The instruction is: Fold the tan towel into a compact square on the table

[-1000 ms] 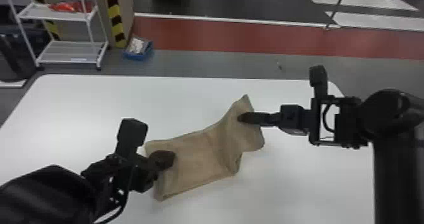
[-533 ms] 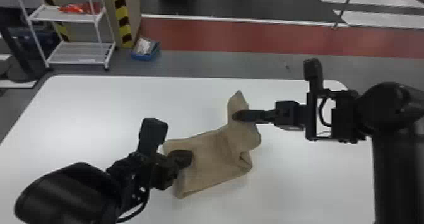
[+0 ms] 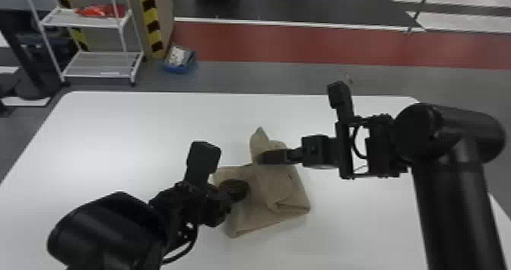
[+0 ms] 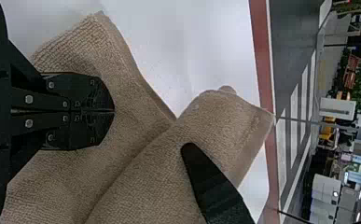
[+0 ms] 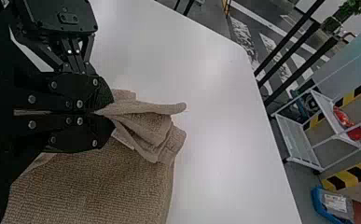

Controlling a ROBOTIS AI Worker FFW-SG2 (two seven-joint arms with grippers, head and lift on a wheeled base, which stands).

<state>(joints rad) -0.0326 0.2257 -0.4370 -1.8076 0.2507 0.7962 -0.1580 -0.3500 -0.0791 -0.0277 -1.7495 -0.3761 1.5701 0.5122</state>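
One tan towel [image 3: 258, 216], spread beneath left gripper [image 4: 114, 110], fingers closed together; right gripper [image 5: 105, 113] pinches its raised edge. If right gripper pulls too far, towel beneath left gripper could slip, skewing the fold. Nubby, soft-looking weave; pointed flap at right gripper, boxy base.

The tan towel [image 3: 251, 212] lies partly folded on the white table [image 3: 152, 128], one corner raised.
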